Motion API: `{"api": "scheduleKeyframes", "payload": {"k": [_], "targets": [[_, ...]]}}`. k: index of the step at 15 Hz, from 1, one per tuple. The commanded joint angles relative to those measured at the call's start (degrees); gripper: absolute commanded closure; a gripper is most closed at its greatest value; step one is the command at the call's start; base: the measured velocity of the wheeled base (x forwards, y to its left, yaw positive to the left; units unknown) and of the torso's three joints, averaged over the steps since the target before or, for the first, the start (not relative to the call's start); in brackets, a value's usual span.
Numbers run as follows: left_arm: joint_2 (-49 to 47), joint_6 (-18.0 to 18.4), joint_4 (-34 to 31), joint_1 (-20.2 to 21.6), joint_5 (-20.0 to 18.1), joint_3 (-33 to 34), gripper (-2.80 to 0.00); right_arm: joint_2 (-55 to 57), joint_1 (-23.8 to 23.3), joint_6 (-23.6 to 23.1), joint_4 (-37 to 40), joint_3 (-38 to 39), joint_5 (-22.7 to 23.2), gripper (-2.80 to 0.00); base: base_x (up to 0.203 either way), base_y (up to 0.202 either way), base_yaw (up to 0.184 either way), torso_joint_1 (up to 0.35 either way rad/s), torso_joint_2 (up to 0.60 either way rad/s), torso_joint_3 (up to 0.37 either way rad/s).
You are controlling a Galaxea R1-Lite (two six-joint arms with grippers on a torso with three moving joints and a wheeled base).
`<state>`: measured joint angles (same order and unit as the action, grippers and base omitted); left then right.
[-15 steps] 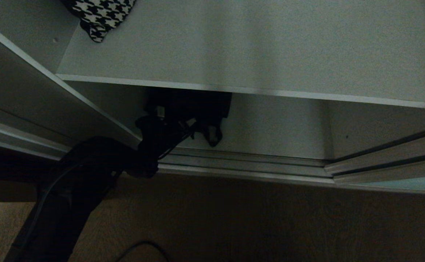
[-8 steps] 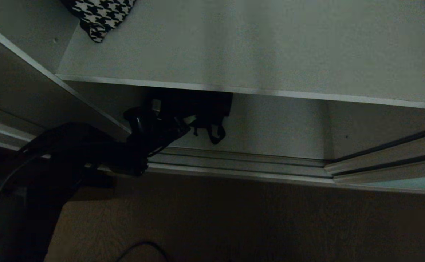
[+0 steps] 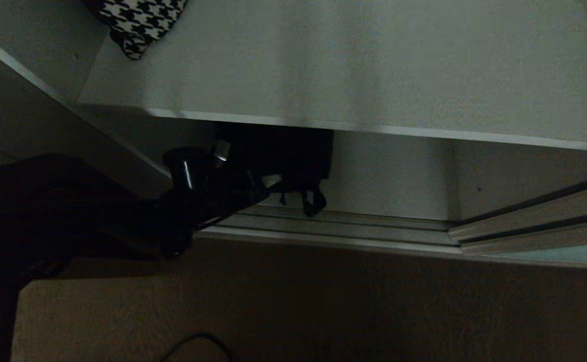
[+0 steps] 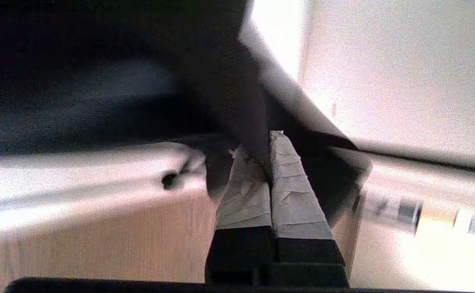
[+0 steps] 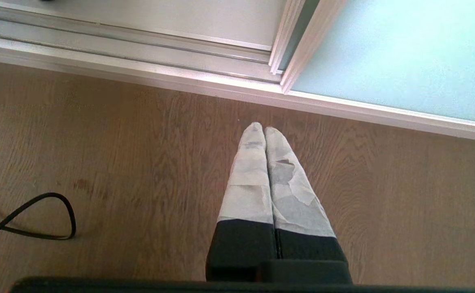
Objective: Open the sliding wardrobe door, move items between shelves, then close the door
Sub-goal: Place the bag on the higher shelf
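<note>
Under the upper shelf (image 3: 373, 65), the soft black bundle (image 3: 285, 153) hangs in the left claw (image 3: 268, 182), whose taped fingers (image 4: 290, 187) are pressed together on a fold of its dark fabric. Since a second ago the bundle has shifted a little to the right and the left arm has swung higher and further left across the head view. A thin strap loop (image 3: 314, 202) dangles from the bundle above the silver door track (image 3: 333, 221). The upper shelf is a wide, matte grey-white board with a pale front edge, bearing a black-and-white houndstooth cloth (image 3: 140, 20) at its back left corner. The frosted teal glass door (image 5: 404, 53) stands slid aside on the right. The right claw (image 5: 265, 129), fingers together and holding nothing, hangs over the wood-grain floor (image 5: 139, 162) near a black cable (image 5: 38, 219).
</note>
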<state>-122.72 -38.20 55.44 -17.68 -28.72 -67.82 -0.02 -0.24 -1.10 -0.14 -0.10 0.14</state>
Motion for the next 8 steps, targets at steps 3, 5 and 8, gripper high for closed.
{"api": "scheduleKeyframes", "payload": {"k": [3,5,8], "targets": [[5.1,2.8,-6.2,-2.5,1.1,3.2,0.0,-0.1,0.0,0.0,0.0,0.0,0.0,0.0,0.0,0.0,0.0,0.0,0.0,0.0],[5.6,3.4,-8.6,-4.2,6.1,3.3,0.0,-0.1,0.0,0.0,0.0,0.0,0.0,0.0,0.0,0.0,0.0,0.0,0.0,0.0],[2.4,10.1,-8.5,-6.8,13.4,1.3,0.0,0.0,0.0,0.0,0.0,0.0,0.0,0.0,0.0,0.0,0.0,0.0,0.0,0.0]]}}
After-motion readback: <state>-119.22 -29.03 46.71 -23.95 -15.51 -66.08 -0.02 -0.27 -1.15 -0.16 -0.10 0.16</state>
